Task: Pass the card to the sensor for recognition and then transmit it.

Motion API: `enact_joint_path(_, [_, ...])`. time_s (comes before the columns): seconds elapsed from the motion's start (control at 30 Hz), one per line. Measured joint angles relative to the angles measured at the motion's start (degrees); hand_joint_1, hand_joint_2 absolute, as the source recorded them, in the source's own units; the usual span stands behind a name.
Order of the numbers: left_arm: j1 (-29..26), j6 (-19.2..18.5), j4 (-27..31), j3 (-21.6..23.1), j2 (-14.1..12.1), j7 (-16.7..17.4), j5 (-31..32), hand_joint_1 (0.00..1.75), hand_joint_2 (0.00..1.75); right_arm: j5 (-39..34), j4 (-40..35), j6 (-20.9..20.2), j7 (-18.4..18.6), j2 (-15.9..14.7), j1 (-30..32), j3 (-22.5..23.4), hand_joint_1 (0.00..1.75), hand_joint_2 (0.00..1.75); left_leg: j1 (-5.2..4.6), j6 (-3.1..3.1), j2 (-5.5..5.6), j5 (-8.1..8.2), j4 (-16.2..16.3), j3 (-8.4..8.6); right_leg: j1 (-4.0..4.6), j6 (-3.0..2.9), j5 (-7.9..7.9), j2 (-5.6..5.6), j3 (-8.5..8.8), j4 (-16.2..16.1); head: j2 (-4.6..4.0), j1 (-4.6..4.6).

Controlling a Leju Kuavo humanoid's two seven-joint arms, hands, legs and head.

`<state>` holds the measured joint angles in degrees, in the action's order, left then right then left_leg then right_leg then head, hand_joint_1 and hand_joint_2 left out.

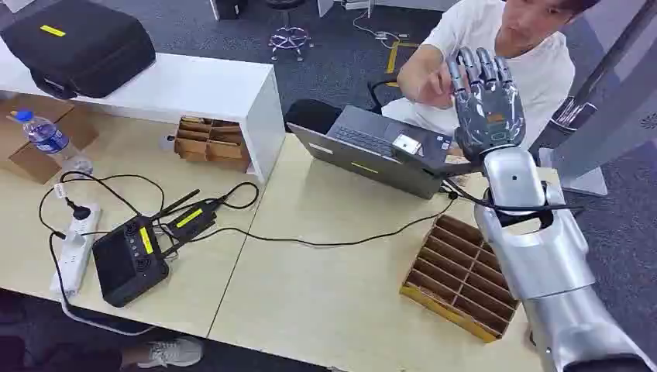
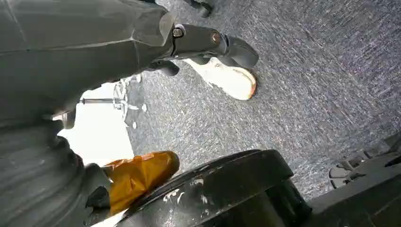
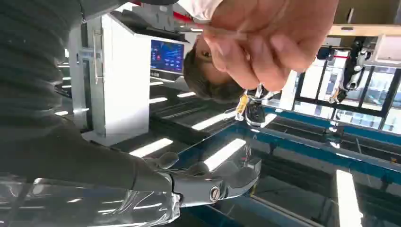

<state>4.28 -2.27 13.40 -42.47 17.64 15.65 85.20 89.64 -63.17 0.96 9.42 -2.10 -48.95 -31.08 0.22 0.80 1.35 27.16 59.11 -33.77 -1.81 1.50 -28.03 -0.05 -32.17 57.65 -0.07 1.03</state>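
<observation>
Raised upright above the far right part of the counter, the right robot hand shows its back to the head camera, its fingers straight, a little apart and pointing up, with nothing held in them. A person in a white shirt sits just beyond it, and the person's hand is lifted close beside the robot's fingers. In the right wrist view that person's hand fills the area near the robot's palm and pinches a thin flat card seen edge-on between thumb and fingers; the card is near the robot hand but apart from it. An open grey laptop stands on the counter below the raised hand, and a cardboard divider tray lies beside the silver forearm. Farther left on the counter lie a black controller with antennas, a white power strip and a water bottle; a black case rests on a white table behind. The left robot hand hangs low over grey carpet in the left wrist view, an orange-tipped finger showing, and whether it is open or closed cannot be told.
</observation>
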Motion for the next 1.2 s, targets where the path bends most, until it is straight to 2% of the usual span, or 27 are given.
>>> enact_joint_path(0.43, [0.01,0.02,-0.09,0.26,0.0,0.04,0.09,0.0,1.75,0.0,0.17,0.02,0.0,-0.02,0.03,0.0,0.0,1.75,0.0,0.0,0.0,0.0,0.0,0.0,0.0,0.0,0.0,0.0,-0.01,0.0,0.0,0.0])
enact_joint_path(0.47, [0.01,0.02,-0.09,0.26,0.0,0.04,0.11,0.0,1.75,0.0,0.17,0.04,0.0,-0.02,0.04,0.0,1.59,1.75,0.0,0.0,0.0,0.0,0.0,0.0,0.0,0.0,0.0,0.0,-0.01,0.0,0.0,0.0])
enact_joint_path(0.5, [0.02,0.02,-0.09,0.26,0.0,0.07,0.11,0.0,1.75,0.0,0.17,0.09,0.0,-0.02,0.08,0.02,1.75,1.75,0.0,0.0,0.0,0.0,0.01,0.0,0.0,0.0,0.0,0.0,-0.01,0.0,0.0,0.0])
enact_joint_path(1.2, [0.04,0.04,-0.11,0.44,-0.02,0.26,0.33,0.0,1.75,0.0,0.24,1.14,-0.66,-0.28,1.31,1.86,1.75,1.75,0.01,0.0,-0.03,0.0,0.01,0.0,0.0,0.0,0.0,0.03,-0.03,0.0,0.0,0.0])
